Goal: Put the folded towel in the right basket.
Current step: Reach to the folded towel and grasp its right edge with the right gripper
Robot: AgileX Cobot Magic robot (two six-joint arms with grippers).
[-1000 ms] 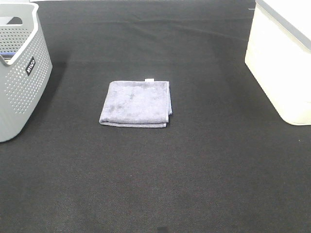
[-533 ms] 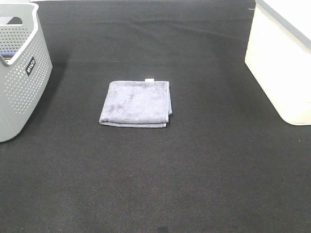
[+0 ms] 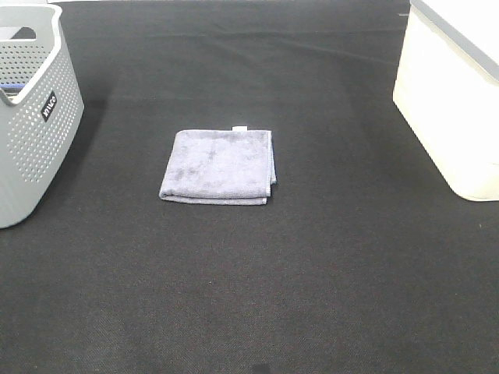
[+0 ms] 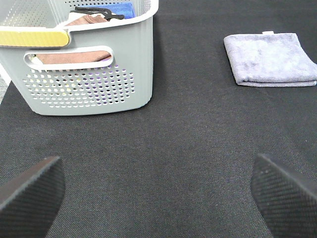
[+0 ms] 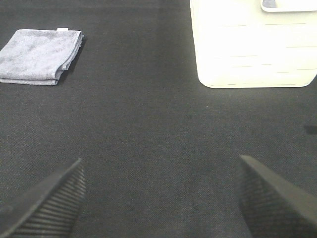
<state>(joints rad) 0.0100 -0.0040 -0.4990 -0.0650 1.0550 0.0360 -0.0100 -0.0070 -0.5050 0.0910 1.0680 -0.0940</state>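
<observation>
exterior high view: the folded towel [image 3: 218, 166] looks soft, light and floppy, so pinch its thick edge. left gripper [image 4: 158, 196] and right gripper [image 5: 159, 196] jaws are wide apart, empty

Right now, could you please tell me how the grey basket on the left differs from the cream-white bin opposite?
The grey basket has perforated walls; the cream-white bin has solid ones. The basket shows a handle cutout and black label; the bin shows a cutout too, but no black label. The basket holds cloths; the bin's inside is unclear. Both stand on the black mat.
</observation>
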